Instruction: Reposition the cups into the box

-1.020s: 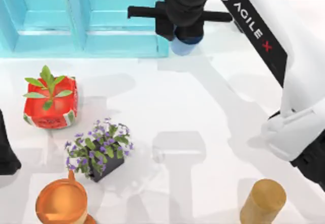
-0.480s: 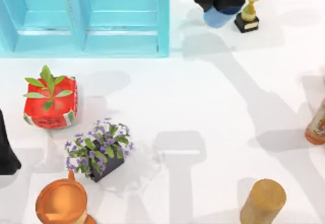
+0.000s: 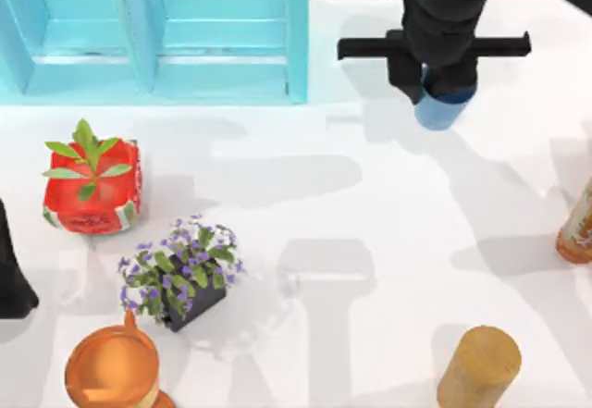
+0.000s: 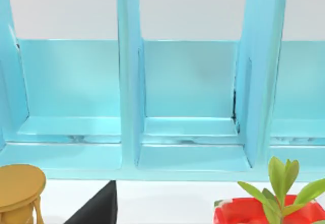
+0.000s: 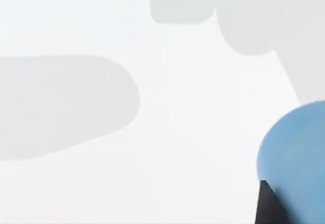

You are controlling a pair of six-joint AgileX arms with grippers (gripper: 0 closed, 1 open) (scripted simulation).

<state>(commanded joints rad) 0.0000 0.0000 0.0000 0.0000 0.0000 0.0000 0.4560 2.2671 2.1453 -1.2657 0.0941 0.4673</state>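
1. Upper right of the top view: the right gripper (image 3: 442, 89) grips the blue cup (image 3: 439, 112), apparently mid-carry.
2. The box (image 3: 298, 38) fills the upper left, the cup's destination.
3. Left arm (image 3: 11, 278) idles at the left edge; grip unclear.

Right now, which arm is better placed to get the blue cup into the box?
Right. Its tool is at the blue cup, apparently carrying it, just right of the turquoise box. The left arm sits parked at the table's left edge, with the red planter between it and the cup.
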